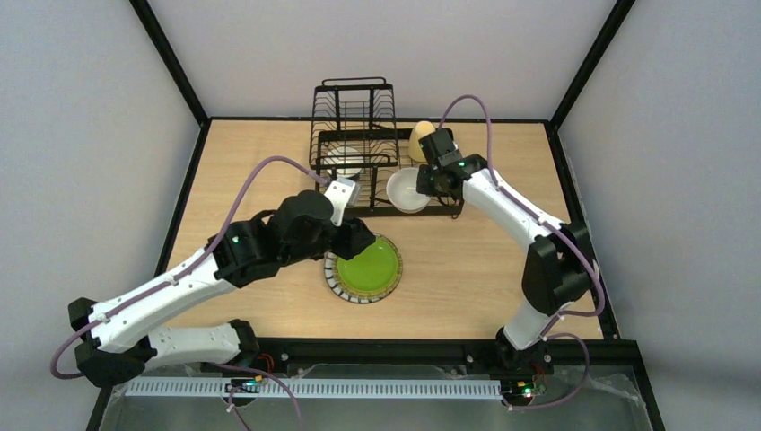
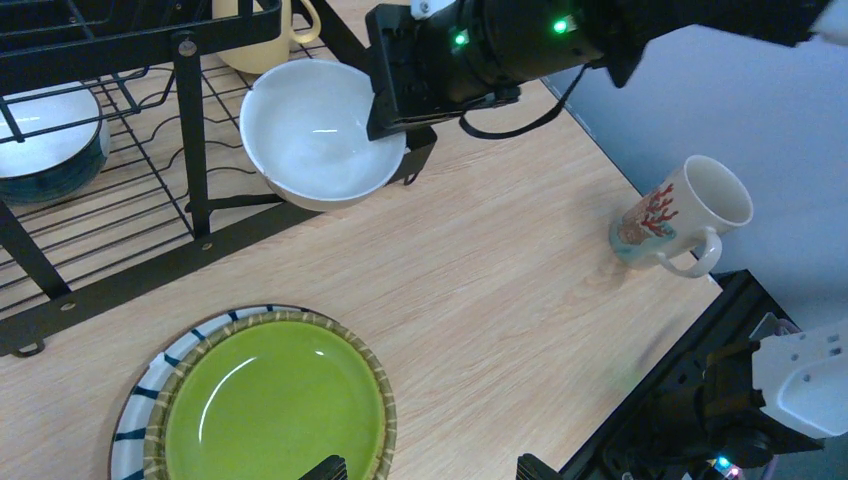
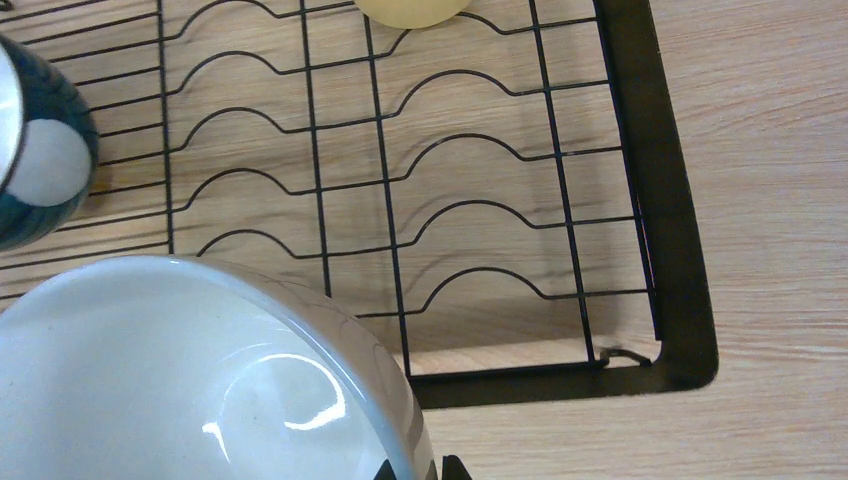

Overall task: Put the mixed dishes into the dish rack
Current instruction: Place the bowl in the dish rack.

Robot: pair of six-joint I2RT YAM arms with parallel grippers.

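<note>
Sitting in rack (image 1: 354,117): blue bowl (image 1: 343,162), yellow mug (image 1: 422,139).
I'm pinching white bowl (image 1: 406,189) in right end effector (image 1: 429,186); left end effector (image 1: 359,241) spread over plate (image 1: 368,268); cream mug (image 2: 680,220) waiting.

Black wire dish rack (image 1: 352,85): far centre of wooden table (image 1: 467,269). In its tray: blue-outside bowl (image 1: 344,162) left, yellow mug (image 1: 420,139) far right, white bowl (image 1: 408,190) at front right edge. Green striped-rim plate (image 1: 368,268) before rack; cream mug (image 2: 680,215) right of plate.

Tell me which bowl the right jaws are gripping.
The white bowl, held by its rim. The blue bowl sits in the rack, untouched.
</note>
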